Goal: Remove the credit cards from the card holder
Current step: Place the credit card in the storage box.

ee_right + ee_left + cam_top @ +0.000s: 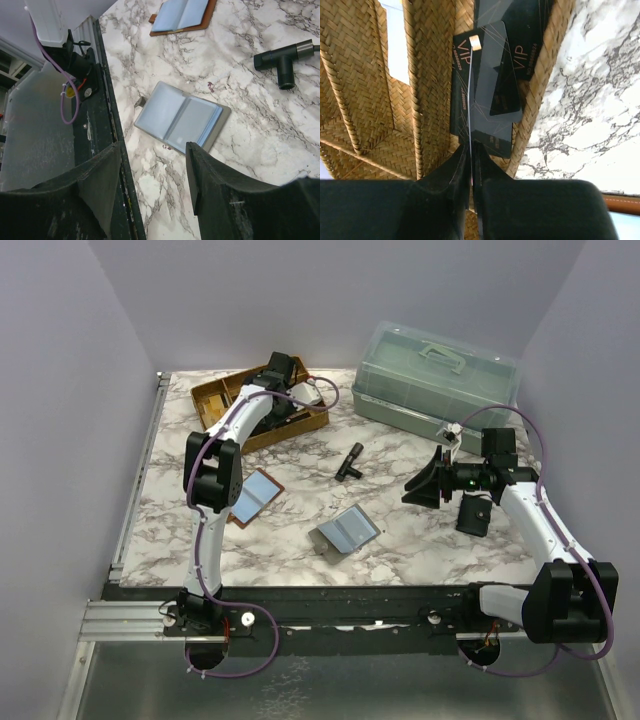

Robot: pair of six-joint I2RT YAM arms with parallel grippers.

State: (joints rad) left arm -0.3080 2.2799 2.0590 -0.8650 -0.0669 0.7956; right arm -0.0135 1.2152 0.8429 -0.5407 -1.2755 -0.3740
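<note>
- Right claw [425, 487]: spread wide, nothing between the fingers, hanging over the counter [290, 562] right of centre in the top view.
- Grey card holder [345, 532]: lies open at low centre of the top view, down-left of the right claw.
- In the right wrist view it sits dead ahead, just above the gap between the fingers, with its long axis running left to right across the frame.
- Both halves show light-blue faces. Can't tell whether they are cards or bare sleeves.
- Brown card holder [255, 496]: also open, left of centre, blue faces up.
- The right claw is the nearer one to the grey holder, and the left claw is well apart from it.
- Left claw [471, 150]: at the far upper left of the top view, over the woven tray [365, 100]. Fingers are almost pressed together, pinching a credit card [470, 110] seen edge-on.
- The card's long axis runs straight up-frame from the tips, with the tray compartment directly below it and black VIP cards [525, 50] lying in that compartment.
- My read: this is the drop-off step. The card stands on edge, so it may tip against the woven divider when let go.
</note>
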